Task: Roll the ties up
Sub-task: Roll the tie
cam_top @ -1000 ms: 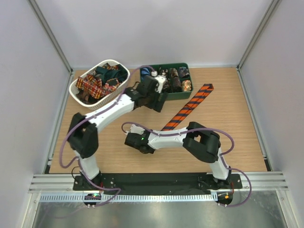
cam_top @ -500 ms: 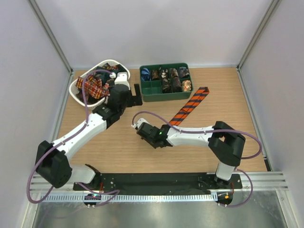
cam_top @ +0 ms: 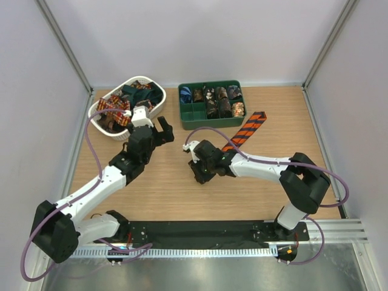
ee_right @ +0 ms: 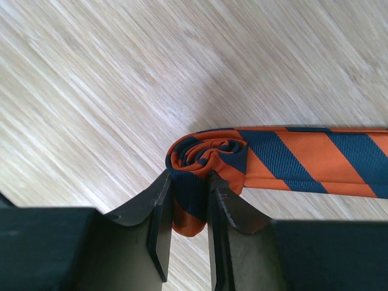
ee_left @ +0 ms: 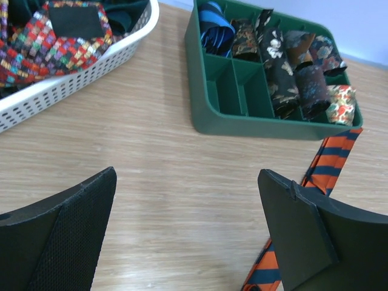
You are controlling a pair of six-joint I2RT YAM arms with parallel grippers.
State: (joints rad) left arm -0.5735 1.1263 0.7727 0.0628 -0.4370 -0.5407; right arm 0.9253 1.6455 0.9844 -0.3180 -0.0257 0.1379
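The right gripper (ee_right: 189,182) is pinching the rolled end of the orange-and-navy striped tie (ee_right: 285,160) between nearly closed fingers (ee_right: 159,206), the loose length trailing sideways across the wooden table (ee_right: 91,91). The left gripper (ee_left: 185,182) is hovering wide open, holding nothing. A green compartment tray (ee_left: 254,127) is sitting ahead of it, a white slotted basket (ee_left: 79,79) ahead-left.

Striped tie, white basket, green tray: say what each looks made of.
The striped tie looks like woven cloth with a slight sheen; it curls softly into a roll. The white basket seems rigid plastic, its wall cut in even slots. The green tray looks moulded plastic, smooth with rounded corners.
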